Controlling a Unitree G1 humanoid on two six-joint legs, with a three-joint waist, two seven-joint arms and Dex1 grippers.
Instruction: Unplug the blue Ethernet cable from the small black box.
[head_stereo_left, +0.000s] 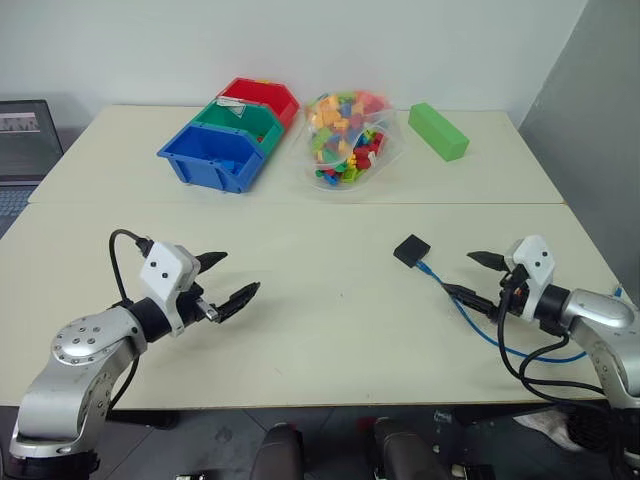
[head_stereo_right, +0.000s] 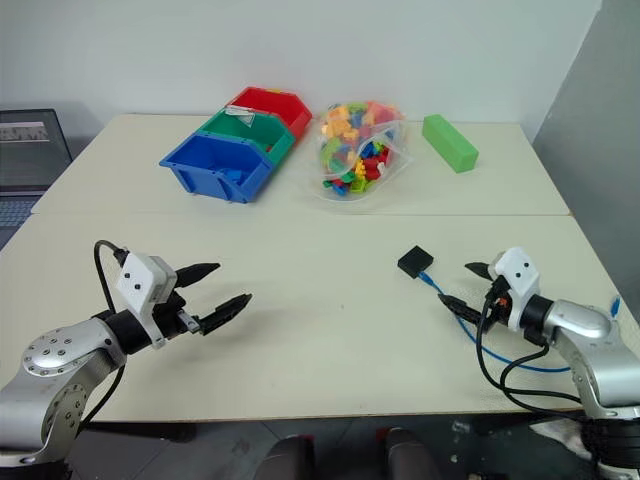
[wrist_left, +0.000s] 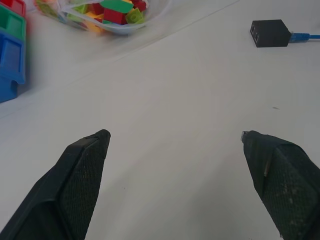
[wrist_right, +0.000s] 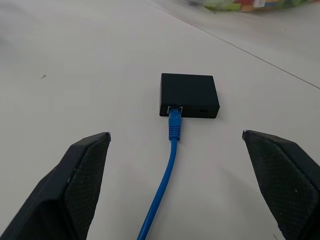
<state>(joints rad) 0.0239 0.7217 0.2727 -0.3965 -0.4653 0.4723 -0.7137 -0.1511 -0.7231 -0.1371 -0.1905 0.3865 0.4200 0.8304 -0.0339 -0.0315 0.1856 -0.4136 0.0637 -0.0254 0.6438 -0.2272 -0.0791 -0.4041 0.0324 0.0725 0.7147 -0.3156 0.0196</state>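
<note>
Up close, the blue Ethernet cable (wrist_right: 172, 135) sits plugged into the small black box (wrist_right: 189, 95).

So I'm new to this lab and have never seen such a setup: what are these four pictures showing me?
A two-armed robot stands at a pale table. Two pictures come from cameras on its head, looking down; the other two from cameras on each wrist, looking along the black fingers. The left gripper and right gripper are both open and hold nothing. Ahead of the right one lies a small black box with a blue Ethernet cable plugged in. Farther back sit blue, green and red bins, a clear bag of coloured bricks and a green block.
</note>
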